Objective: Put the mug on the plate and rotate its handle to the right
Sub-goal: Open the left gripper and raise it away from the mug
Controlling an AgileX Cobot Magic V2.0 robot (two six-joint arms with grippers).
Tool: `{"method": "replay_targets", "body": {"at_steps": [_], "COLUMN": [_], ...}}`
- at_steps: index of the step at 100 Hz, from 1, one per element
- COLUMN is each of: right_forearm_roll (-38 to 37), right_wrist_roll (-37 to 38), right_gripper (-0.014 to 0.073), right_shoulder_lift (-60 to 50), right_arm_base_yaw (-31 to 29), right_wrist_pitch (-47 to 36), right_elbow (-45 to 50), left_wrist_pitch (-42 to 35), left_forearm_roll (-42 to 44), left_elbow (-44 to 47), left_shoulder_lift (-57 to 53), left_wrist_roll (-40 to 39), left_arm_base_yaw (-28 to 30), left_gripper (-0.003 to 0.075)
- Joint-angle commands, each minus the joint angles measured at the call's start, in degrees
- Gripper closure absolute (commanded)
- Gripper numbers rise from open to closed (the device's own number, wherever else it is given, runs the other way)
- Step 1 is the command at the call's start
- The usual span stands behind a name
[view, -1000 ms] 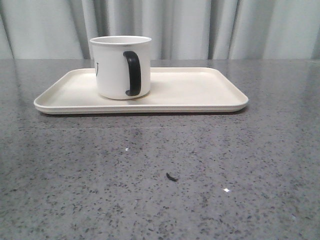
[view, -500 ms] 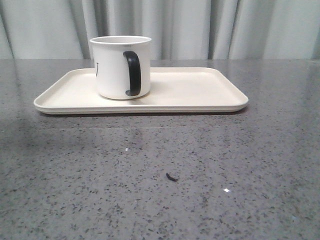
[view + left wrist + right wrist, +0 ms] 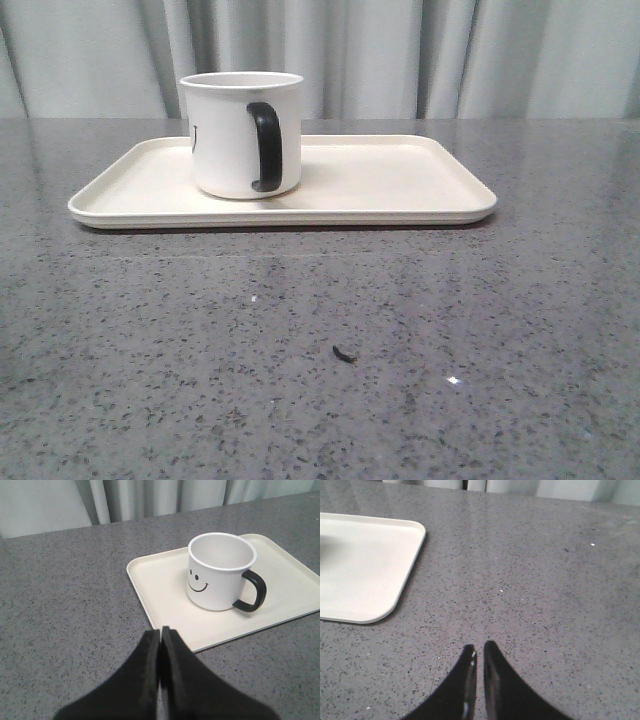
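Table (image 3: pixel 320 380): we see grey speckled stone
Mug (image 3: pixel 240 135): upright on plate (image 3: pixel 400 185), frame's upper left
Handle (image 3: pixel 265 147): faces us
Left gripper (image 3: pixel 160 632): clenched, empty
Right gripper (image 3: pixel 479 652): clenched, empty

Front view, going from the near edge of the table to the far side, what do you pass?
Small dark speck on the table → front rim of the plate → mug standing on the plate, handle toward the camera → curtain.
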Motion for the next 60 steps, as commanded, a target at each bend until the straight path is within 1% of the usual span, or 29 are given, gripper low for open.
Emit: {"method": "replay_targets", "body": {"at_steps": [1, 6, 16, 23, 41, 60], "right_forearm_roll": [-0.80, -0.80, -0.61, -0.24, -0.11, -0.07], "right_wrist_roll": [-1.43, -1.48, -1.48, -1.48, -1.48, -1.48], "right_gripper": [0.0498, 0.0438, 0.0274, 0.0208, 0.0202, 0.0200], "right_shoulder_lift": [3.46, 5.20, 9.10, 12.39, 22.48, 34.22], "right_arm_base_yaw": [1.19, 1.84, 3.16, 4.01, 8.02, 12.83], "right_wrist_pitch": [-2.40, -1.83, -0.46, 1.41, 7.15, 12.43], "right_elbow": [-3.98, -5.44, -9.19, -12.27, -21.84, -34.13], "left_wrist_pitch": [-3.24, -3.24, -3.24, -3.24, -3.24, -2.76], "left_forearm_roll": [1.25, 0.91, 0.40, 0.15, -1.48, -1.85], "left_elbow": [0.64, 1.47, 2.57, 2.88, 2.97, 2.97], "left_shoulder_lift": [-3.33, -4.95, -7.53, -8.70, -9.28, -9.28], "left_wrist_roll": [-0.65, -0.65, -0.65, -0.65, -0.65, -0.65], "left_arm_base_yaw": [-0.37, -0.37, -0.37, -0.37, -0.37, -0.37], "left_gripper": [0.0739, 0.0739, 0.0739, 0.0739, 0.0739, 0.0739]}}
